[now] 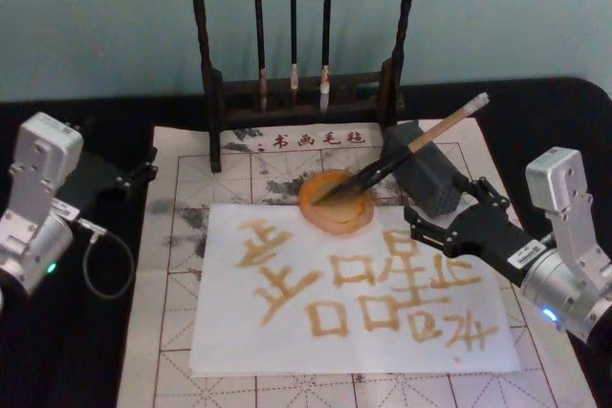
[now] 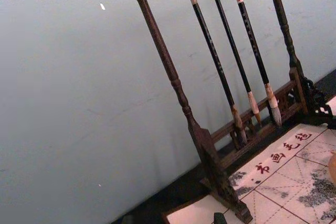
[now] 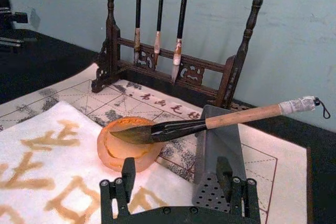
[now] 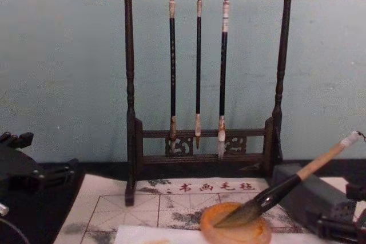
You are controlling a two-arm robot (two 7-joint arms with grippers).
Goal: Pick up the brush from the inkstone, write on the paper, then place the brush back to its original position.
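From the head view, the brush (image 1: pixel 406 147) lies at a slant, its dark bristles in the round amber inkstone (image 1: pixel 336 201) and its tan handle propped over the grey rectangular block (image 1: pixel 426 167). The inkstone sits at the top edge of the white paper (image 1: pixel 354 293), which carries ochre characters and lies on a gridded felt mat (image 1: pixel 172 265). The right tool (image 1: pixel 432 232) hovers over the paper's right edge, just beside the block, fingers apart and clamped on nothing. The left tool (image 1: pixel 134 174) hovers off the mat over the black table (image 1: pixel 67 351); its fingers are open. Open paper lies between the two arms.

The left wrist view shows the dark turned-wood brush rack (image 2: pixel 173 82) with three thin brushes (image 2: pixel 231 51) hanging; the mat is cut off at the corner.

In the right wrist view the right tool's two black fingers (image 3: pixel 127 174) stand apart, near the translucent, thick-rimmed inkstone and the holed block. The brush's whitish cap overhangs the block.

In the chest view the rack stands behind; the inkstone's lower edge is cut off by the frame.
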